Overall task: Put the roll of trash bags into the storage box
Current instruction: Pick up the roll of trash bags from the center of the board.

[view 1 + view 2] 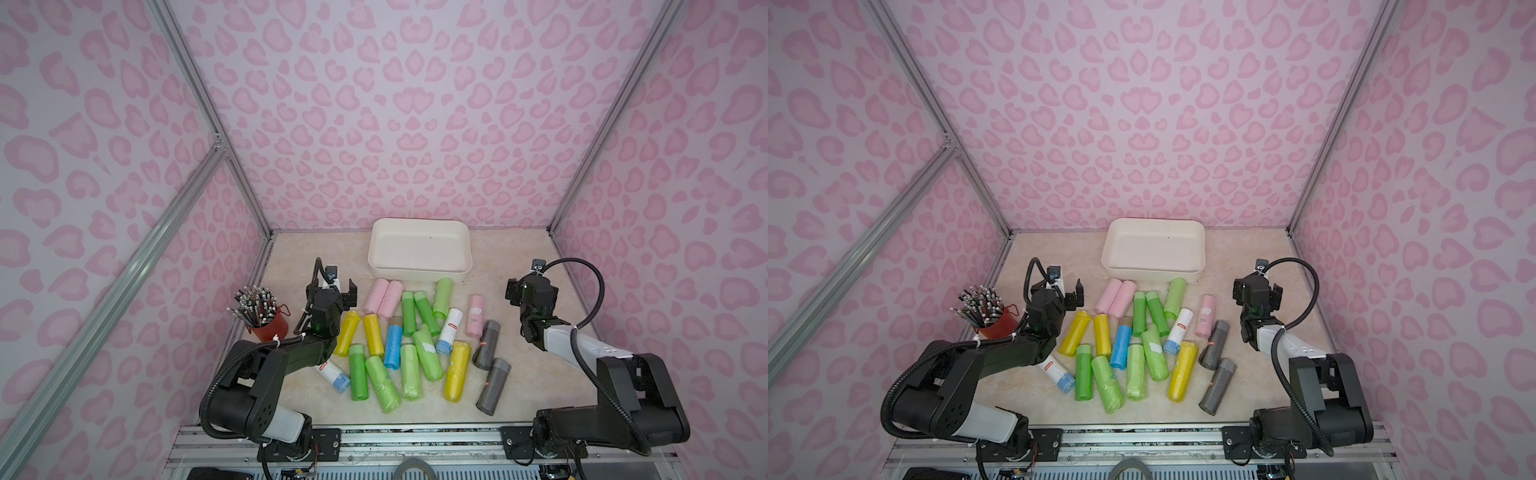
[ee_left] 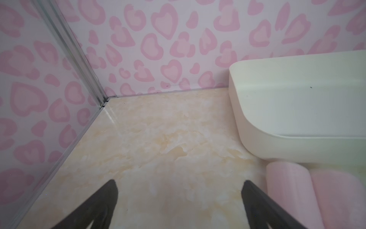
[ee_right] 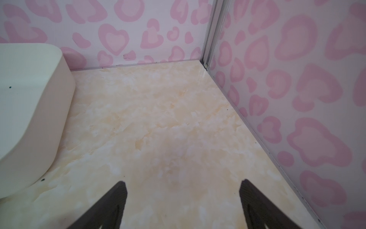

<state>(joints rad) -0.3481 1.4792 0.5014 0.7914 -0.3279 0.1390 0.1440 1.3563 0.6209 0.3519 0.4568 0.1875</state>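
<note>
prog: nil, storage box (image 1: 419,276) far-ctr, empty | trash bag rolls (image 1: 393,343) all outside, piled just near of box | L gripper (image 2: 180,185) wide, empty | R gripper (image 3: 183,184) wide, empty | todo: grab roll, drop in

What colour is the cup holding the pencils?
The small round pencil cup is red, clearest in a top view.

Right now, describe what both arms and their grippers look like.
Both arms are black with a white shell section: the left arm and the right arm. A black ribbed cable loops along each, tied with white zip ties. The left gripper and right gripper have dark, tapering fingers.
</note>
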